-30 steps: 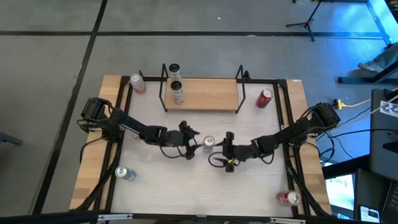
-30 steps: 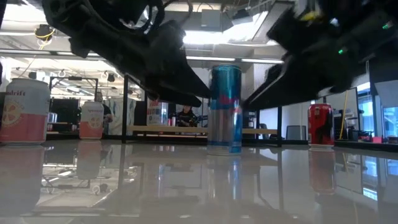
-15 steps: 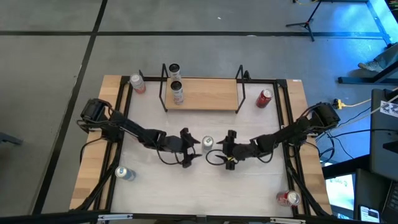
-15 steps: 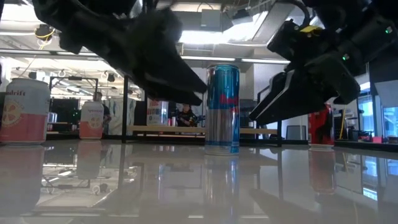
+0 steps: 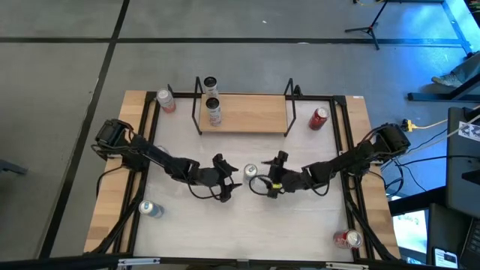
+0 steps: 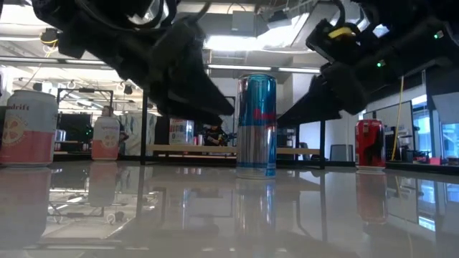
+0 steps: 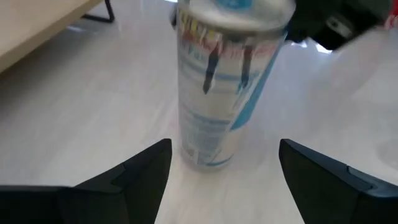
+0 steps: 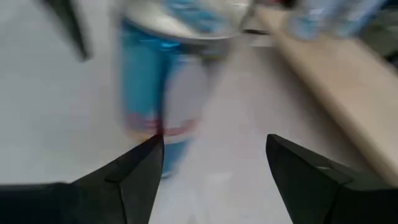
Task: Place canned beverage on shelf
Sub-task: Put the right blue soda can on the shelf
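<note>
Right, both my grippers bracket the blue-and-silver can (image 5: 250,172) standing upright mid-table (image 5: 300,225). Left gripper (image 5: 227,180) sits just left of it, right gripper (image 5: 268,182) just right; both wide open, holding nothing. In the left wrist view the can (image 7: 227,81) stands beyond the gap between the fingers (image 7: 140,177), not yet between them, so no grasp yet. Coming in low and side-on makes sense: a tall narrow can tips easily, so a mid-body grip is safer. Shelf (image 5: 247,112) is at the far side, with two cans (image 5: 214,111) already at its left end, leaving the board right of them free. Other cans around the table edges are well apart.
</note>
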